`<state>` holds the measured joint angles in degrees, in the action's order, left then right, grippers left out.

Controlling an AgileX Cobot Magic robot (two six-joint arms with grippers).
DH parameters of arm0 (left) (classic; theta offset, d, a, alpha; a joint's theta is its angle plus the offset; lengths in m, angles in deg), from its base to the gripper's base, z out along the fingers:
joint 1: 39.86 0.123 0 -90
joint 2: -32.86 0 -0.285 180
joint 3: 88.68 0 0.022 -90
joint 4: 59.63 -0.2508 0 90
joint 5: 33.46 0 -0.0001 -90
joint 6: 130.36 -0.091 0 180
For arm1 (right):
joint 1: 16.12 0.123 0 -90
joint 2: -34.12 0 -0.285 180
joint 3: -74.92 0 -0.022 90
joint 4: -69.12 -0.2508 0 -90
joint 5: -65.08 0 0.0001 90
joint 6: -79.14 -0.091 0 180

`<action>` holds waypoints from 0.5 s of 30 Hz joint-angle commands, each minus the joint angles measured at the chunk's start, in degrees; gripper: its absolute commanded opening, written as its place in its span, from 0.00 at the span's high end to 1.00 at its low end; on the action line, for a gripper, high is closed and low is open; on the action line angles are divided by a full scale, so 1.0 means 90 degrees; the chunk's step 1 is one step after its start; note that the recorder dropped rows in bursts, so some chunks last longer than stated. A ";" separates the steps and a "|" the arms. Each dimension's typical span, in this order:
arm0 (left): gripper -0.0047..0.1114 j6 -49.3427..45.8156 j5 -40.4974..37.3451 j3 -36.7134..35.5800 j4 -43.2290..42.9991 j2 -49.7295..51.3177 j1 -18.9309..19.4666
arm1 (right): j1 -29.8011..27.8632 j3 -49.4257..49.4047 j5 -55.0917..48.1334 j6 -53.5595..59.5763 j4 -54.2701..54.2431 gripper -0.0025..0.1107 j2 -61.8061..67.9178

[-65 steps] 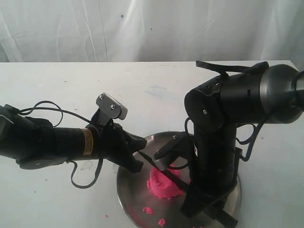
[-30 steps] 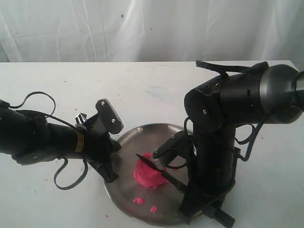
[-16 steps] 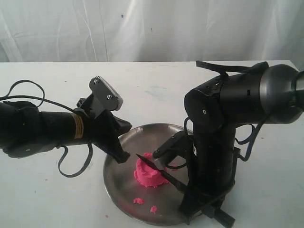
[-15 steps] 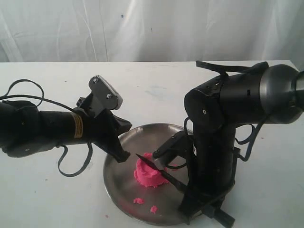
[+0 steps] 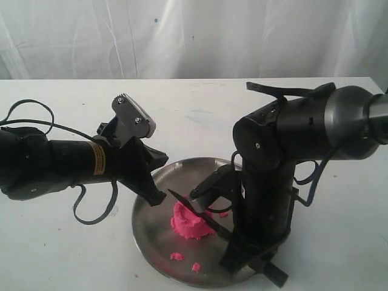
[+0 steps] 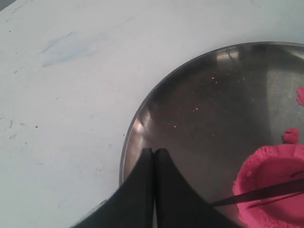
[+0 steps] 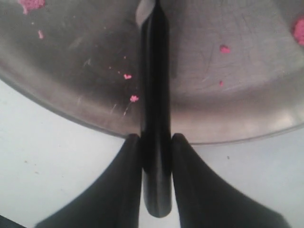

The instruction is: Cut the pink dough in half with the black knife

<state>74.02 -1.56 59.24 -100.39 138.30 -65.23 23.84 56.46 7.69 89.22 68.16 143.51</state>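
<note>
Right pincer grips the knife over the dough; left pincer sits closed at the plate's rim.

The right gripper [image 7: 155,142] clamps the handle of the long slim black knife [image 5: 203,215], blade slanting just above the bright pink, round-topped dough lump [image 5: 191,223] in the round steel plate [image 5: 159,227]. The left gripper [image 6: 154,153] is pressed closed, empty, at the plate's edge. Since half a second ago the blade has edged slightly leftward. Dough uncut.

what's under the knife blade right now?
The black knife runs over the pink dough, which sits on the steel plate. The right gripper clamps its handle. Whether the edge touches the dough can't be told.
</note>
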 commanded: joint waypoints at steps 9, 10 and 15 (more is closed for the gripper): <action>0.96 0.0166 0.0675 -0.0042 -0.0041 0.0278 0.0007 | 0.0001 -0.0018 0.0428 0.0035 0.0019 0.98 -0.0007; 0.96 0.0131 0.0676 -0.0042 -0.0041 0.0293 0.0007 | 0.0001 -0.0018 0.0432 0.0048 0.0019 0.98 -0.0007; 0.96 -0.0290 0.0658 -0.0042 -0.0041 0.0478 0.0007 | 0.0001 -0.0005 0.0540 0.0049 0.0019 0.98 -0.0007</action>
<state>73.50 4.10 59.24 -100.39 141.67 -65.23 23.84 56.46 11.75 89.22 68.16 143.51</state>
